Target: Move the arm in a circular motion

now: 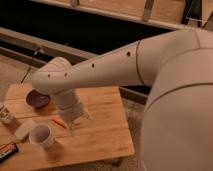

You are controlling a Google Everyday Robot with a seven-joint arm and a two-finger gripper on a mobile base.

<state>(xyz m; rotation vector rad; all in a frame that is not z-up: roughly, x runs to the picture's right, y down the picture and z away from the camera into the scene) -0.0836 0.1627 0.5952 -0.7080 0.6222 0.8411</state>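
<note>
Here the gripper point(76, 121) is hanging at the lower end of the arm point(100, 70), well above the wooden table point(100, 135). Its tip is only a small pale shape, so I cannot tell if the claw is spread or pressed together, and nothing is seen held in it. It is hovering high near the small orange object point(59, 121) and a little to the right of the white cup point(41, 135), without clearly touching either one.

The arm is filling the right side of the view with its big rounded shoulder part. From there its long axis is running leftward and slightly down, to the elbow joint over the table's back left part. There the arm is bending, and the ribbed wrist is pointing down toward the tabletop.

A purple bowl point(37, 98) is lying on the table to the left of the wrist.
</note>
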